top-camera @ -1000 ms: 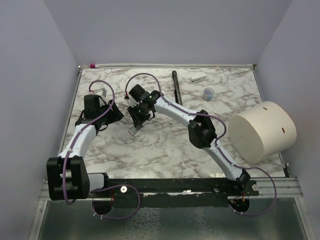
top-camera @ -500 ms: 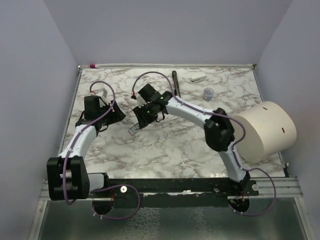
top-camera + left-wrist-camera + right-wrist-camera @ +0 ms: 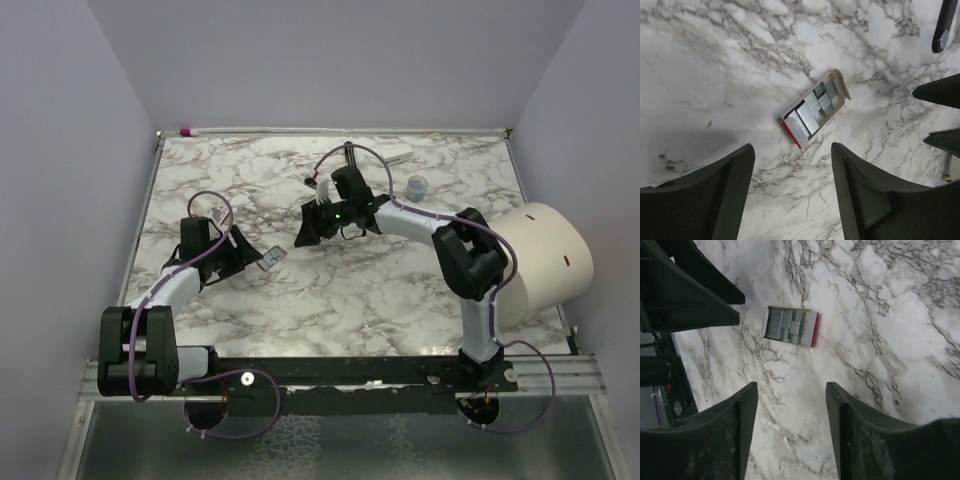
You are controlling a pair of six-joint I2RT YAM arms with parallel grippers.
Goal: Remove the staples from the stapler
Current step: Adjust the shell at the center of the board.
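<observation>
The staple box is a tiny red-and-white box lying flat on the marble, between the two grippers. Its top is open, and grey strips of staples (image 3: 816, 106) fill it. From the left wrist the staple box lies just ahead of my left gripper (image 3: 791, 150), which is open and empty. From the right wrist the staple box, with the staples (image 3: 784, 324) in it, lies ahead of my right gripper (image 3: 791, 387), also open and empty. Seen from above, the left gripper (image 3: 252, 258) is almost at the staple box. The right gripper (image 3: 303, 236) is a short way off.
A long black bar (image 3: 352, 162) and a white block (image 3: 398, 153) lie at the back, with a small bluish cup (image 3: 417, 186) beside them. A large cream cylinder (image 3: 525, 262) lies on its side at the right. A pink-tipped pen (image 3: 187, 131) rests at the far left corner.
My right gripper has opened and drawn back a little to the right, away from the staple box, which stays on the marble. My left gripper has swung in towards the staple box.
</observation>
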